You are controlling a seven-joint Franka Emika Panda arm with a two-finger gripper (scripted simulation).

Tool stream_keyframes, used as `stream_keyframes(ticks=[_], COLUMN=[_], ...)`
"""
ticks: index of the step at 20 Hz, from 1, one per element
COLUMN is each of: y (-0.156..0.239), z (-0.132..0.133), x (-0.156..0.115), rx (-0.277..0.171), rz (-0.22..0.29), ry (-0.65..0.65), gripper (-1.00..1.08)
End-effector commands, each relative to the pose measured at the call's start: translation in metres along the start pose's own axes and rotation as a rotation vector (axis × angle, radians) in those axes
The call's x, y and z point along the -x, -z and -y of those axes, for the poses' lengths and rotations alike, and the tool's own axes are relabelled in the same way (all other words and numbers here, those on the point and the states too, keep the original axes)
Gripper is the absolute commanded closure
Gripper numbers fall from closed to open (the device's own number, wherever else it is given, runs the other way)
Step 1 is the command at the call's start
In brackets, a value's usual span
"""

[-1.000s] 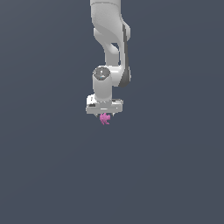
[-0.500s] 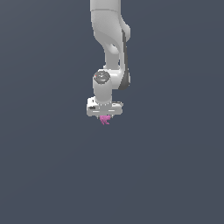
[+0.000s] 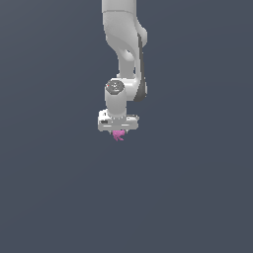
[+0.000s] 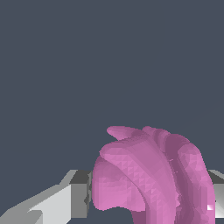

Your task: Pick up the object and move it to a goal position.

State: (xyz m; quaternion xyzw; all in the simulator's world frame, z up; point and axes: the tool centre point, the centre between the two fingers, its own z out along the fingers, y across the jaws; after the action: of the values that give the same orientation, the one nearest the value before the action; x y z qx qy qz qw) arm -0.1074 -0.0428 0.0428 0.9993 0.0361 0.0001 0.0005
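The object point(image 3: 118, 135) is a small magenta-pink lumpy thing with stubby lobes. It pokes out just under my white gripper point(image 3: 118, 131), mostly hidden by the hand in the exterior view. In the wrist view the object point(image 4: 151, 175) fills the space between my grey-white fingers point(image 4: 65, 197), with the pads pressed against its sides. The gripper is shut on it where it lies, not yet lifted, on the plain dark grey-blue surface. The white arm point(image 3: 123, 59) hangs down from the top of the exterior view.
The gripper with the object has stayed in about the same place in the exterior view; the wrist has not visibly turned.
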Motion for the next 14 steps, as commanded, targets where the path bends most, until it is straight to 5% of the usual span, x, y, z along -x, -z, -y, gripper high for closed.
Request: stream_keyframes(ticks=[1, 14], y=[0.002, 0.053], z=[-0.001, -0.043], x=[-0.001, -0.026], rx=[0.004, 0.130], rz=[0.000, 0.008], ry=[0.000, -0.007], gripper=[1.08, 1.08])
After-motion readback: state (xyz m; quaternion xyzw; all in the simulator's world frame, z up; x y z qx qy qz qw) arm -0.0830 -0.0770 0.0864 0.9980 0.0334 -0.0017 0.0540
